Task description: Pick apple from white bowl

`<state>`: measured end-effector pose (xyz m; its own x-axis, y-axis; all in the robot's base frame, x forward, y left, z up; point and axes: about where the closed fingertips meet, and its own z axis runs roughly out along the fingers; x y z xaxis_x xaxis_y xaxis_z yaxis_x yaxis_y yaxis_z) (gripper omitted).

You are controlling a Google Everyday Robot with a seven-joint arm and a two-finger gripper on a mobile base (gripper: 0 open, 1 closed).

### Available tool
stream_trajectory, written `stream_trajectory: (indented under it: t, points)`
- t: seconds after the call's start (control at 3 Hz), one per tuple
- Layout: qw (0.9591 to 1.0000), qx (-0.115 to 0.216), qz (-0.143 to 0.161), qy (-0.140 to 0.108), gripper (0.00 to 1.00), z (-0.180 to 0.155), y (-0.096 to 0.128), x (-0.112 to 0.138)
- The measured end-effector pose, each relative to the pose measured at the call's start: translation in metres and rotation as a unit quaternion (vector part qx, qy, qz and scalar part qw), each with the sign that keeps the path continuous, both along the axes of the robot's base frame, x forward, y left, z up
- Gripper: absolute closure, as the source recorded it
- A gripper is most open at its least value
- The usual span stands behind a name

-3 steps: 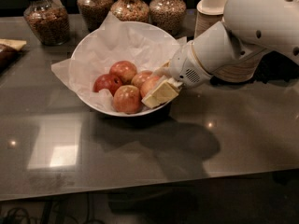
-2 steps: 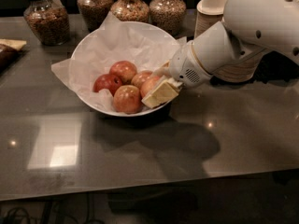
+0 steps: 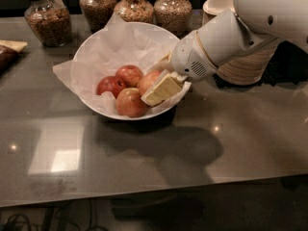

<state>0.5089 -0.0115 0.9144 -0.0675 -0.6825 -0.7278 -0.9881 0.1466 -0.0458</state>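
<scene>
The white bowl [image 3: 96, 57], lined with crumpled white paper, stands on the grey table. Several apples lie in it. The large pinkish-red apple [image 3: 148, 81] is at the bowl's right side, next to a dark-red apple [image 3: 110, 85], another red one [image 3: 129, 74] and a yellow-patched one [image 3: 131, 102]. My gripper [image 3: 161, 83] reaches into the bowl from the right, right at the pinkish-red apple, and hides that apple's right half.
Several glass jars of grains [image 3: 46, 19] stand in a row behind the bowl. Stacked tan paper bowls [image 3: 250, 66] stand at the right behind my arm. A dark packet [image 3: 7, 57] lies at the left edge. The table's front edge is near the bottom.
</scene>
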Motion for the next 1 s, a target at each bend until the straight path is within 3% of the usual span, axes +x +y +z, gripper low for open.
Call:
stream_trajectory:
  t: [0.33,0.67,1.0]
  points:
    - [0.9978,0.034,0.044,-0.037,1.0,0.034,0.001,-0.006]
    - [0.9904,0.083,0.087,-0.068,1.0,0.06,-0.003,-0.011]
    - [0.9781,0.125,0.137,-0.094,1.0,0.08,-0.009,-0.017]
